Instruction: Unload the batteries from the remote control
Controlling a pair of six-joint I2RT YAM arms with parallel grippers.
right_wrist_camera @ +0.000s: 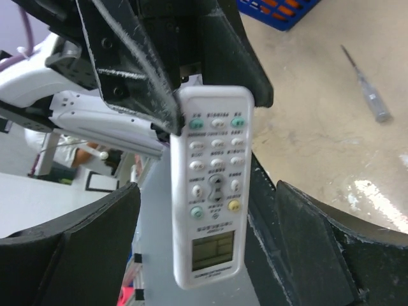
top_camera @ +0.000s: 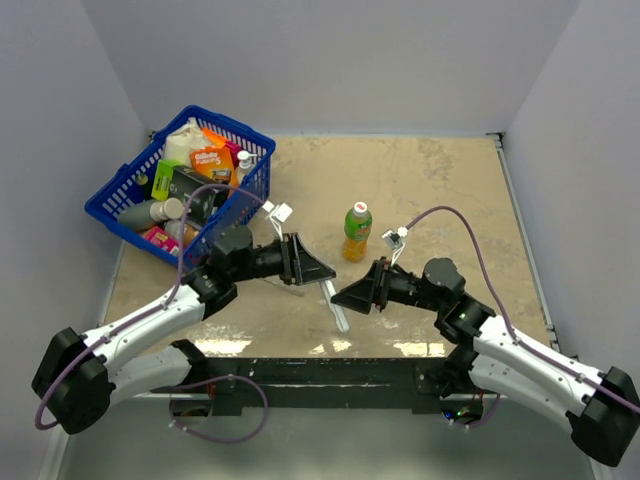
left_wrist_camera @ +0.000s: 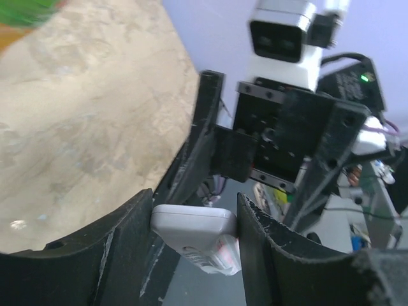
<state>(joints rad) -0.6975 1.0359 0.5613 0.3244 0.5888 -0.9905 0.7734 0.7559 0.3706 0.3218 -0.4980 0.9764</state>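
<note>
The white remote control (top_camera: 337,306) hangs in the air between the two arms, near the table's front edge. My left gripper (top_camera: 322,271) is shut on one end of it; in the left wrist view both fingers press its end (left_wrist_camera: 191,226). In the right wrist view its button and display face (right_wrist_camera: 213,185) points at the camera. My right gripper (right_wrist_camera: 204,204) is open, a finger on each side of the remote's lower half, with a clear gap at the left finger (right_wrist_camera: 95,236). In the top view the right gripper (top_camera: 347,297) meets the remote from the right. No batteries show.
A green bottle (top_camera: 357,232) stands upright on the table just behind the grippers. A blue basket (top_camera: 108,198) full of groceries sits at the back left. A screwdriver with a grey handle (right_wrist_camera: 366,86) lies on the table beyond the remote.
</note>
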